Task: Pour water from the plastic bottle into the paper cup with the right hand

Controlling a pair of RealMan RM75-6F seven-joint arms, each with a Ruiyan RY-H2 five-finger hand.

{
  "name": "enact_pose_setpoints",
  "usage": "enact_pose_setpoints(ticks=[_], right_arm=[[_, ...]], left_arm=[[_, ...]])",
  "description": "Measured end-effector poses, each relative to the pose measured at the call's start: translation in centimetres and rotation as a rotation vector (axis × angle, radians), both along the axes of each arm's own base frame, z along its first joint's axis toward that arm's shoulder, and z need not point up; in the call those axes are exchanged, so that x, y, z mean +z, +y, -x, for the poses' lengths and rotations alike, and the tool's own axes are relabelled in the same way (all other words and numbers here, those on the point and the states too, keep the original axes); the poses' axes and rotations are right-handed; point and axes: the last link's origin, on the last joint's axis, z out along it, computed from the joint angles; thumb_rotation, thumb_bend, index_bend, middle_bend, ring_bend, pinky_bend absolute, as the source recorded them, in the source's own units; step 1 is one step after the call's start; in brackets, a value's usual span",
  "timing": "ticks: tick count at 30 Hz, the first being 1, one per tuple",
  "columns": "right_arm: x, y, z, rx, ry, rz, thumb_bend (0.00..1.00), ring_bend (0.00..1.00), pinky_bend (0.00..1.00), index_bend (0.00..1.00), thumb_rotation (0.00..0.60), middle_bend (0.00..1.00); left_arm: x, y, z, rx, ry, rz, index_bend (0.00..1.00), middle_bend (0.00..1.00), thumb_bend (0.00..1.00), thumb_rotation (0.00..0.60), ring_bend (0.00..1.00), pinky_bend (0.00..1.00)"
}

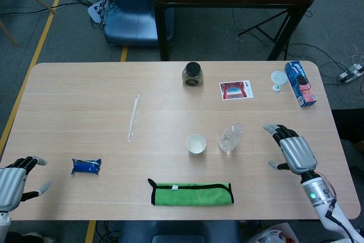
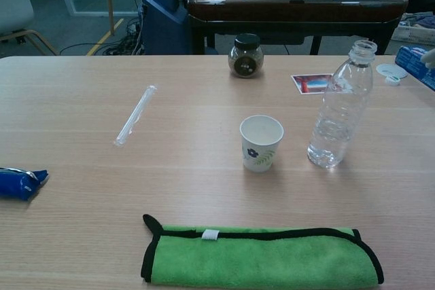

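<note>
On the desk (image 1: 85,83), the bottle (image 1: 230,138) stands upright, well left of the right robot hand (image 1: 293,152), with the cup (image 1: 196,144) just beyond it, further left. The cloth (image 1: 191,193) lies left of that hand, nearer the robot. The packet (image 1: 86,166) lies right of the left robot hand (image 1: 12,180).
</note>
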Motion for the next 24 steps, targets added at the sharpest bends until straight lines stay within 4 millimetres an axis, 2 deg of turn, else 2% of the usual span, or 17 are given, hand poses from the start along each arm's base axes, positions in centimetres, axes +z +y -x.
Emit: enact_pose_setpoints(ticks=[8, 20, 24], right_arm=[[1.2, 3.8, 1.2, -0.014, 0.014, 0.039, 0.00, 0.11, 0.24, 0.13, 0.600, 0.14], [2.2, 7.3, 2.1, -0.041, 0.083, 0.080, 0.00, 0.11, 0.24, 0.13, 0.600, 0.15], [2.5, 7.8, 1.7, -0.038, 0.103, 0.081, 0.00, 0.11, 0.24, 0.13, 0.600, 0.15]], left_arm=[[-0.1, -0.2, -0.4, -0.019, 0.003, -0.001, 0.41, 0.39, 0.13, 0.600, 0.39, 0.59], [-0.4, -0.3, -0.1, -0.029, -0.006, 0.004, 0.41, 0.39, 0.13, 0.600, 0.39, 0.59], [-0.4, -0.2, 0.0, -0.028, -0.005, 0.004, 0.41, 0.39, 0.13, 0.600, 0.39, 0.59]])
